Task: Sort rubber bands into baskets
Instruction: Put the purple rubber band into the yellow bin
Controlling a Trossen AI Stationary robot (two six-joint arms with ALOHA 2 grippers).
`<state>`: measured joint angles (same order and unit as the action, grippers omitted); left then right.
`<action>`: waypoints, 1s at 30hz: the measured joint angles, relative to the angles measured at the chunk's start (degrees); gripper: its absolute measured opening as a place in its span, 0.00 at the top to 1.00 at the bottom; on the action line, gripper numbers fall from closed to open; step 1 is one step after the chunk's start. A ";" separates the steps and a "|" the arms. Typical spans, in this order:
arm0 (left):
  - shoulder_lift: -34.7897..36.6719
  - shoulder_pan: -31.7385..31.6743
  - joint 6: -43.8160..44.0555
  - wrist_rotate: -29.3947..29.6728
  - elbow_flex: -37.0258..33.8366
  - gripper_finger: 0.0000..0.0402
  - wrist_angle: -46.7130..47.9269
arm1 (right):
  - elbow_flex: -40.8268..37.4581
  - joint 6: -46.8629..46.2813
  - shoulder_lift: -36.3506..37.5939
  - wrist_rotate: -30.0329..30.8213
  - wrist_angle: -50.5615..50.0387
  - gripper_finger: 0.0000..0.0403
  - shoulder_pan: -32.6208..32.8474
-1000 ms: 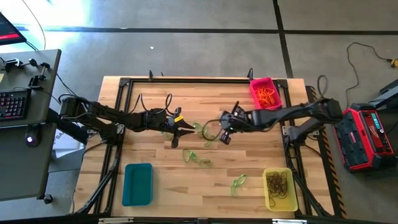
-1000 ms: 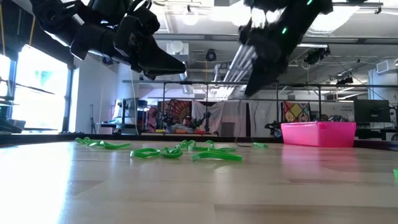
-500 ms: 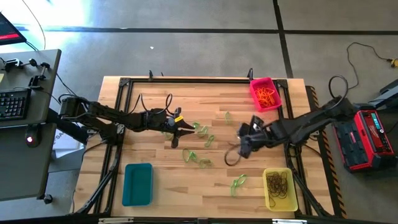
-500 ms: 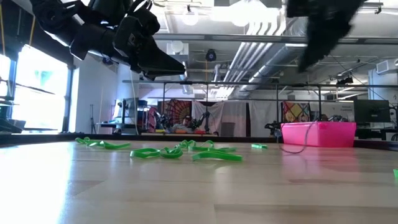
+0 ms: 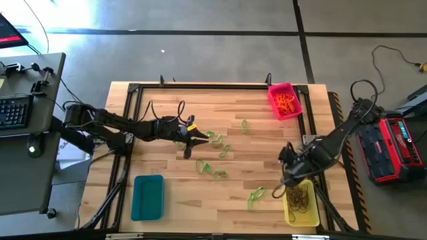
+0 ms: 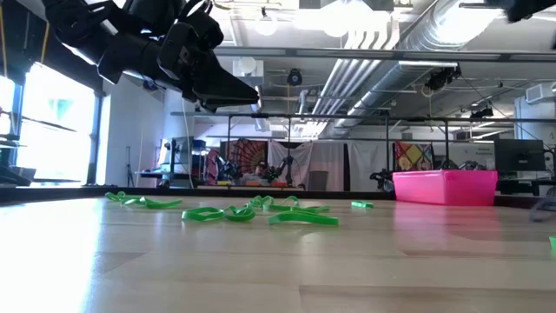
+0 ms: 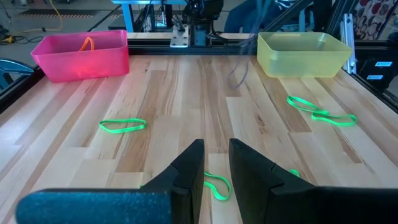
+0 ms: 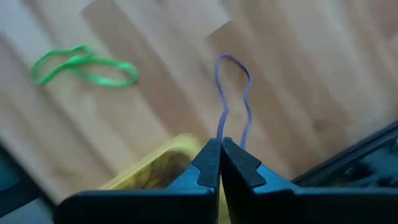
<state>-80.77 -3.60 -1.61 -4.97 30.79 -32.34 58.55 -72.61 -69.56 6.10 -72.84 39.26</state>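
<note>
Right tool point(image 8: 220, 149): fingers pressed together on one thin dark rubber loop point(image 8: 233, 93), which dangles from the tips just beside the yellow rectangular plastic tray point(image 5: 301, 202) at the wooden counter point(image 5: 253, 107) corner.
Left tool point(image 7: 215, 163): fingers slightly parted, nothing between them, raised above the counter's middle.
Bright green rubber loops point(image 5: 217, 150): scattered mid-counter.
Pink-red plastic tray point(image 5: 285, 100): holds orange loops point(image 5: 287, 102).
Teal plastic tray point(image 5: 147, 197): near the left front edge.
</note>
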 joint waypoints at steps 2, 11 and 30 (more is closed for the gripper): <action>0.00 0.00 0.00 0.02 0.00 0.84 0.00 | 1.47 -3.74 -0.02 -1.05 0.14 1.00 2.85; 0.00 -0.02 0.02 0.02 0.00 0.84 -0.02 | 11.99 -17.14 -0.09 3.86 1.45 1.00 15.67; 0.00 -0.02 0.94 0.03 0.00 0.84 -0.02 | 9.95 -39.55 -0.19 7.12 -3.17 1.00 30.63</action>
<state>-80.77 -3.62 -0.67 -4.94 30.79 -32.36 68.50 -112.16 -69.75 13.22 -76.01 69.89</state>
